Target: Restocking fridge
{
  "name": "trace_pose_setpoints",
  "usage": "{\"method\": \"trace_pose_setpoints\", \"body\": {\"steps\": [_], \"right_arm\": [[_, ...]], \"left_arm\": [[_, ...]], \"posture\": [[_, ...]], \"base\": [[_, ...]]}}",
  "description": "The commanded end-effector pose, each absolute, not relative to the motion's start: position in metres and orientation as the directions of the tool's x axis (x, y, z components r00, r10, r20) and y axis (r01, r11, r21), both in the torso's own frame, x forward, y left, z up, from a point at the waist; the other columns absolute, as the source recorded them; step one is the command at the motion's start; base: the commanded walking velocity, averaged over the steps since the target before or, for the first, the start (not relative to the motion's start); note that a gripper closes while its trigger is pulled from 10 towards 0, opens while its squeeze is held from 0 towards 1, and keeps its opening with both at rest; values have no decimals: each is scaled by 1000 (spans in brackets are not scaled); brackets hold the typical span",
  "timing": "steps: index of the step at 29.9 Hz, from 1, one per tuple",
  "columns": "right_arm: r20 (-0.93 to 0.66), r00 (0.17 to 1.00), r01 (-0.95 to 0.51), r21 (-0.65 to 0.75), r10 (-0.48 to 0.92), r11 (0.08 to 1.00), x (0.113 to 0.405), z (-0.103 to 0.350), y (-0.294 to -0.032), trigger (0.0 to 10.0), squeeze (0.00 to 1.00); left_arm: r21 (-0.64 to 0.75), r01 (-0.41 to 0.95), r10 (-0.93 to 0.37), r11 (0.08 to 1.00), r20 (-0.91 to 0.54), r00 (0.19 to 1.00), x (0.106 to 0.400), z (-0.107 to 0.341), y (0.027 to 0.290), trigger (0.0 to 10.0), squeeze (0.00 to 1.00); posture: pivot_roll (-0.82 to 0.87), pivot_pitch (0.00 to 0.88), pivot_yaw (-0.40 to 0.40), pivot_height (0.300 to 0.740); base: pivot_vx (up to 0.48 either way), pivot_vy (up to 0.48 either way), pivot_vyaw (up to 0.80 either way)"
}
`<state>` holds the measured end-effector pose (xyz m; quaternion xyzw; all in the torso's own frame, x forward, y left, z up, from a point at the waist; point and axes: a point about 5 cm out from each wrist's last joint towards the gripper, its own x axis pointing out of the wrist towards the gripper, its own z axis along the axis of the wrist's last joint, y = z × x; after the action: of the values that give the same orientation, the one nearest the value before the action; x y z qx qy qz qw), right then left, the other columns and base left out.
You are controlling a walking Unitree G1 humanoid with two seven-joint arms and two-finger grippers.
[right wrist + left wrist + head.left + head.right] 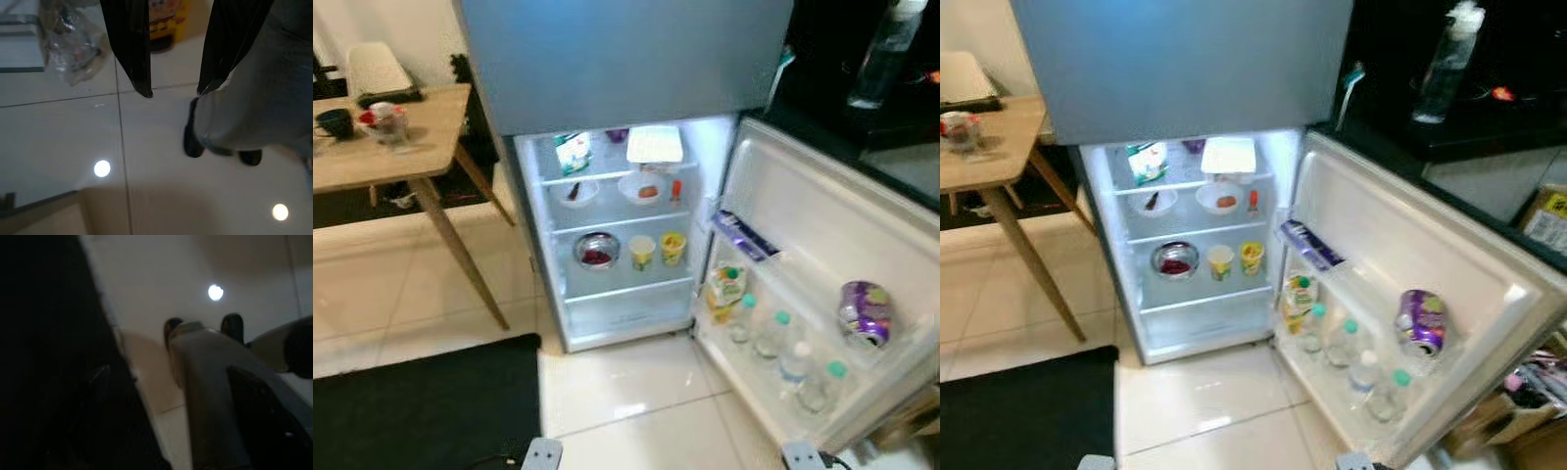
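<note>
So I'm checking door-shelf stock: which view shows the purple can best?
The right eye view: the purple can lies tilted in the open fridge door's shelf, clear of the picture's edge. The left eye view shows it too, nearer the side. The wrist views look at the floor instead.

Purple can (865, 312) label unreadable (blurred).

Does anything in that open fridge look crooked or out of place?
One thing: the purple can in the door shelf lies tilted on its side, while the bottles beside it stand upright. The bowls and cups on the inner shelves sit level, and nothing looks spilled.
</note>
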<state>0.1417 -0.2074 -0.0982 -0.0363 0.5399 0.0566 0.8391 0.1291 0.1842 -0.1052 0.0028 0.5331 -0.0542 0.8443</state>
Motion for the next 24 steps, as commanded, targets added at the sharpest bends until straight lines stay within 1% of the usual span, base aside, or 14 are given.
{"method": "trace_pose_setpoints", "body": {"steps": [1,5,9,10,11,13,14,18,19,21,24], "right_arm": [[-912,408,-125,-10,42,992,140,-98,-212,10000,0],[-911,410,-124,-8,43,992,140,-98,-212,10000,0],[-912,409,-119,-8,41,993,139,-98,-213,10000,0],[-912,409,-119,-8,41,993,139,-98,-213,10000,0],[-913,407,-118,-11,38,993,138,-98,-214,10000,0],[-913,406,-117,-13,36,993,137,-98,-215,10000,0],[-904,427,-89,-51,-8,995,140,-96,-221,10000,0],[-879,466,12,-112,-105,994,148,-90,-238,10000,0],[-879,466,12,-112,-105,994,148,-90,-238,10000,0],[-860,485,40,-164,-162,986,154,-84,-250,10000,0],[-847,497,59,-186,-190,981,158,-81,-256,10000,0]], "left_arm": [[-59,96,-92,994,-917,387,121,-108,183,10000,0],[-56,94,-88,994,-919,384,120,-108,185,10000,0],[-46,81,-73,996,-928,366,108,-110,199,10000,0],[-46,81,-73,996,-928,366,108,-110,199,10000,0],[-37,73,-61,997,-934,352,98,-110,210,10000,0],[-34,70,-56,997,-936,348,95,-110,213,10000,0],[-27,53,-44,998,-939,342,90,-110,218,10000,0],[-23,45,-37,999,-940,338,88,-110,220,10000,0],[-23,45,-37,999,-940,338,88,-110,220,10000,0],[-24,48,-39,999,-940,338,88,-110,219,10000,0],[-25,50,-40,998,-940,338,89,-111,218,10000,0]], "posture": [[-80,0,-11,740],[-80,0,-11,740],[-81,0,-10,740],[-81,0,-10,740],[-81,0,-10,740],[-81,0,-10,740],[-84,0,-7,740],[-84,0,-5,740],[-84,0,-5,740],[-84,0,-4,740],[-84,0,-4,740]], "base": [[0,-480,0],[0,-480,0],[0,-480,0],[0,-480,0],[0,0,0],[0,0,0],[0,0,0],[0,0,0],[0,0,0],[0,0,0],[0,0,0]]}}
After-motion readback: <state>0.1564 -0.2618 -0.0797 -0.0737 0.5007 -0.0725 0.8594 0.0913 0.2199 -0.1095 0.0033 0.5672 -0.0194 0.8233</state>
